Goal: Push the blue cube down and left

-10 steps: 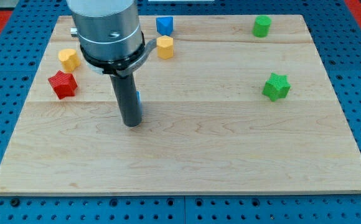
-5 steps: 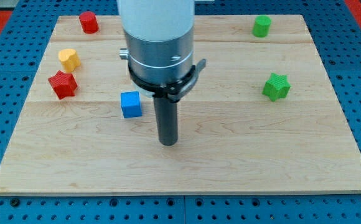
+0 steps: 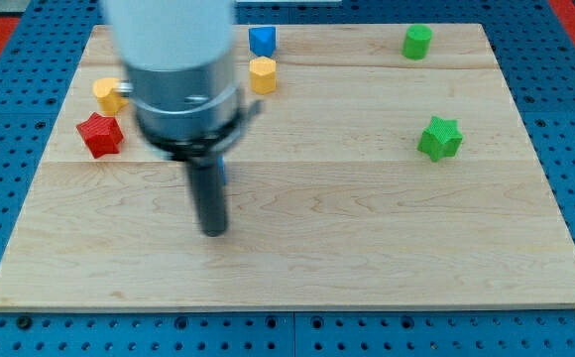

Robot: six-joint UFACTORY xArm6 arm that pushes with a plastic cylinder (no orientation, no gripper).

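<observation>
The arm carries no gripper, so there is nothing to stand apart or together. It ends in a dark rod whose tip (image 3: 213, 230) rests on the wooden worktop (image 3: 367, 238), left of centre; the arm is blurred.

Only a thin blue sliver shows at the rod's right edge, well above the tip. This is probably the blue cube (image 3: 222, 169), though the rod hides most of it and its shape cannot be confirmed. Whether rod and block touch cannot be told. A second blue block (image 3: 261, 40) sits at the view's top, just above a yellow block (image 3: 262, 74).

The cube looks like a small, light, rigid piece that should slide easily on smooth wood and may spin if pushed off-centre. It cannot be grasped. Contact belongs on its upper-right side, aimed through its middle. The tip now sits below it, so it would likely need to come round first.

Down and left of the cube the board is bare up to the worktop's bottom and left edges. The red star (image 3: 99, 134) and another yellow block (image 3: 109, 94) lie to the upper left, out of that path. The green star (image 3: 439, 137) and green block (image 3: 417, 41) are well apart on the right.
</observation>
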